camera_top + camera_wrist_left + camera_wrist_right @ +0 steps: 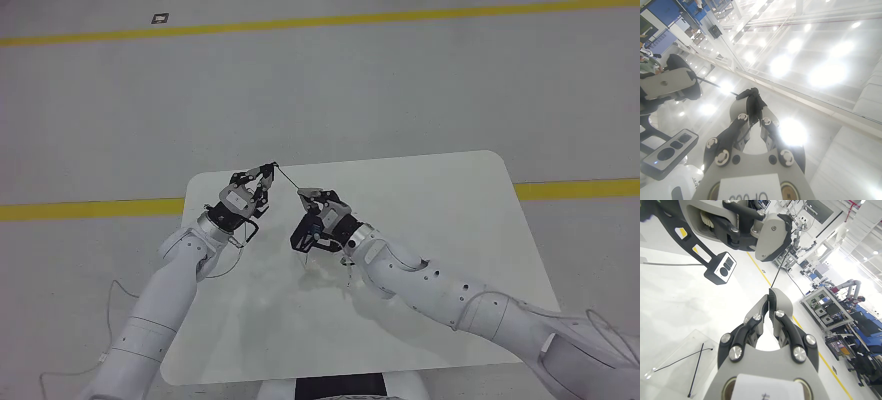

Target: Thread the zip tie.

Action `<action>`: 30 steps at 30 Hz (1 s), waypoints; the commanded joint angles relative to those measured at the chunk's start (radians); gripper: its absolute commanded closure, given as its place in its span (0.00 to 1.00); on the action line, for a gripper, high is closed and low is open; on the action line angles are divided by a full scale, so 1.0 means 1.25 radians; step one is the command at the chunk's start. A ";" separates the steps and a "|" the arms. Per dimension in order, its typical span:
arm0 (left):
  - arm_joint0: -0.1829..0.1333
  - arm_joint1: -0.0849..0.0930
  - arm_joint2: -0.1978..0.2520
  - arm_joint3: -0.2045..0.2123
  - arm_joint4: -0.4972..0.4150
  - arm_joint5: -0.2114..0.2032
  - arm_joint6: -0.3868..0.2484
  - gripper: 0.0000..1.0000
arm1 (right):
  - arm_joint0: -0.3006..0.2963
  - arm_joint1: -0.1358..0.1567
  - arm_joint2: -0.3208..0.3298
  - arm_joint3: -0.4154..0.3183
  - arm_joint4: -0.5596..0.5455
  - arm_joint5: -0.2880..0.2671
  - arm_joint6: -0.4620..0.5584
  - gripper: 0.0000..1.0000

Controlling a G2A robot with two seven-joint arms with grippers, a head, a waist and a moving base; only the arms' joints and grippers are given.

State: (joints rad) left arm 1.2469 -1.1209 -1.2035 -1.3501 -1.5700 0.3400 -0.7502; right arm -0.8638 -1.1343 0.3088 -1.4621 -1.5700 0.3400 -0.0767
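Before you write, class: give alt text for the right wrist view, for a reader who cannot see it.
The right gripper, shut, pinches a thin black zip tie that runs to the left gripper beyond. Two spare zip ties lie crossed on a clear tray.

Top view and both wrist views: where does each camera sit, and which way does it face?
Top view: above the arms, facing down on the white table; both arms show, left gripper and right gripper on the zip tie.
Left wrist view: on the left wrist, facing up to the ceiling; own shut fingers near, right gripper beyond.
Right wrist view: on the right wrist, facing across the table into the hall; own shut fingers near, left gripper beyond.
Shared: the zip tie, held by both grippers.
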 commanded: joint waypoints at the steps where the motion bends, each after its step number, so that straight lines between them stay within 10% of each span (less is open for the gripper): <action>1: 0.000 0.000 0.000 0.000 0.000 0.000 0.000 1.00 | -0.001 0.001 -0.001 0.000 0.000 0.000 0.002 1.00; 30: 0.000 0.000 0.000 0.000 0.000 0.000 0.000 1.00 | -0.008 0.020 -0.007 -0.029 0.000 0.000 0.028 1.00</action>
State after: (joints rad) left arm 1.2469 -1.1209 -1.2035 -1.3501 -1.5700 0.3400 -0.7502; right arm -0.8741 -1.1094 0.3001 -1.4971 -1.5700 0.3400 -0.0420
